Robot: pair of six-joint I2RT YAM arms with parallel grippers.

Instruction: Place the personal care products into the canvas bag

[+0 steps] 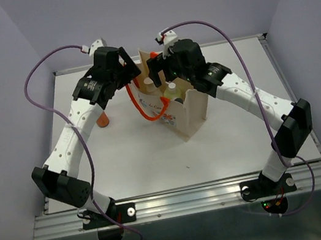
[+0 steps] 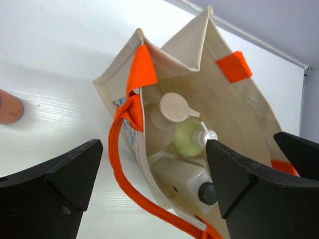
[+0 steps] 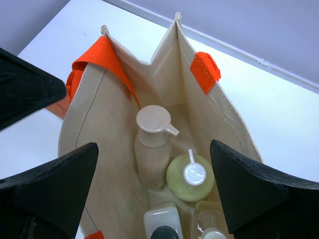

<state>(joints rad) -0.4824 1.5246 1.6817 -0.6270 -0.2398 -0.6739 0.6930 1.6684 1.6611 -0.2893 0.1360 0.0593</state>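
White desk [image 1: 238, 137] is occupied by beige orange-handled canvas bag [image 1: 192, 113] | left jaws are held wide apart, empty | right jaws are held wide apart, empty

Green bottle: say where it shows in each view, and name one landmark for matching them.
Top external: green bottle inside the bag, upper centre.
Left wrist: green bottle at centre, in the bag, just below the tan bottle.
Right wrist: green bottle at lower centre, right of the tan bottle.
Landmark: the tan bottle's round pump cap, next to it in every view.
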